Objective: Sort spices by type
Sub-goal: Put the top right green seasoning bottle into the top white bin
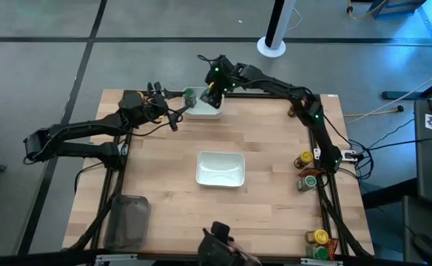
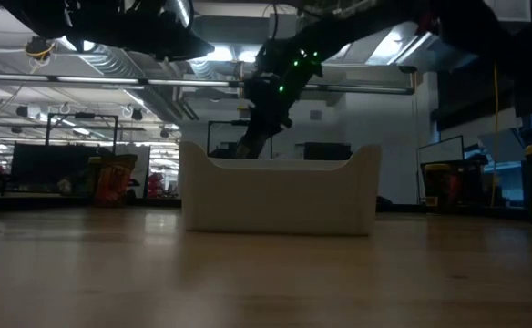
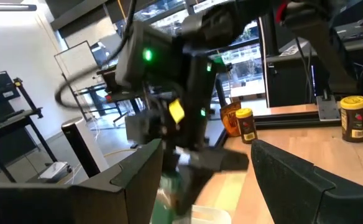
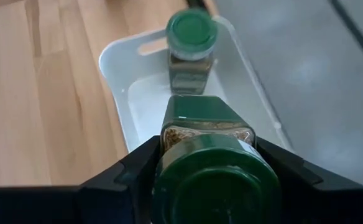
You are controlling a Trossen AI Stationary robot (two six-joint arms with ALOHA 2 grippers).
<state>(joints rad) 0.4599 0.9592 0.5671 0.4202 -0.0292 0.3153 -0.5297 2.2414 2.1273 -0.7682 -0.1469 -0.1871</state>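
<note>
My right gripper [image 4: 206, 148] is shut on a green-capped spice jar [image 4: 207, 121] and hangs over a white rectangular bowl [image 4: 114, 71] at the table's far edge [image 1: 205, 112]. A second green-capped jar [image 4: 191, 37] stands upright on its base at the bowl's left end [image 1: 189, 94]. My left gripper [image 1: 177, 112] hovers level and open just left of that bowl. Its fingers [image 3: 138, 180] are spread wide, and the standing jar [image 3: 169, 196] shows just beyond them. My right gripper [image 1: 213, 91] reaches in from the far right. My right gripper pinches the jar between its two fingers, on opposite sides [image 4: 164, 142] of the glass just below the green cap [image 4: 215, 183]. The fingers slant down from above and run along the jar. The jar is lifted clear over the bowl, tilted, its cap toward the wrist.
Another white bowl [image 1: 220, 168] sits mid-table, and a clear grey tray [image 1: 127, 222] lies at the near left. Yellow-capped [image 1: 303, 159] and green-capped [image 1: 308, 179] jars stand along the right edge, with two more at the near right corner [image 1: 319, 238]. Bare wood lies between the bowls.
</note>
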